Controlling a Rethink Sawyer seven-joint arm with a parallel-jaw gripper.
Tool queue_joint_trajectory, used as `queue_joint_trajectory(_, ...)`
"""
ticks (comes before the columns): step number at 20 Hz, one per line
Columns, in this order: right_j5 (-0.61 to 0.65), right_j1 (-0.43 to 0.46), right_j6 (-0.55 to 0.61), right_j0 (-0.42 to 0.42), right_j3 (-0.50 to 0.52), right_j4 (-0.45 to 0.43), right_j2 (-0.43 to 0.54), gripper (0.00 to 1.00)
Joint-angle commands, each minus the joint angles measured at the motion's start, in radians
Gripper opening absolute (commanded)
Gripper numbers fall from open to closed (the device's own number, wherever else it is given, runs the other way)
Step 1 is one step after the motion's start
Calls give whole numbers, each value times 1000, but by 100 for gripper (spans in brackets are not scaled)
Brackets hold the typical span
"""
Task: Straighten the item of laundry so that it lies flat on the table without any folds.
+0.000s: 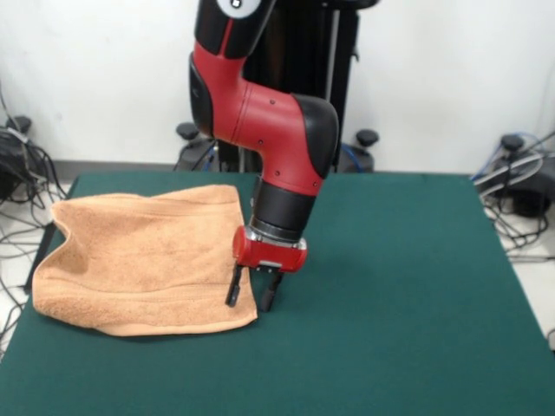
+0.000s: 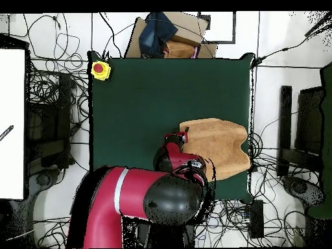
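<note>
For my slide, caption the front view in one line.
Sawyer gripper at the edge of a rumpled peach towel on the green table.

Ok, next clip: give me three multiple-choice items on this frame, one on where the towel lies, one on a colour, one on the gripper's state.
1. Where does the towel lie in the front view?
A. left part of the table
B. right part
C. on the floor

2. What colour is the button box at a table corner in the overhead view?
A. blue
B. yellow with red button
C. white

3. What is the gripper doing?
A. raised high
B. carrying the towel aloft
C. open, low at the towel's edge

Answers: 1 A, the towel overhangs the left edge; 2 B, yellow casing shows; 3 C, fingers parted near the cloth.
</note>
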Motion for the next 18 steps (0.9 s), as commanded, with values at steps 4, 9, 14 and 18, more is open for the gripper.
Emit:
queue_joint_trajectory(4, 6, 56, 141, -22, -146, 13, 63, 100)
queue_joint_trajectory(9, 39, 52, 132, -29, -165, 0, 78, 100)
queue_joint_trajectory(14, 63, 41, 124, -30, -168, -10, 80, 100)
queue_joint_trajectory(18, 62, 49, 123, -27, -172, -9, 74, 100)
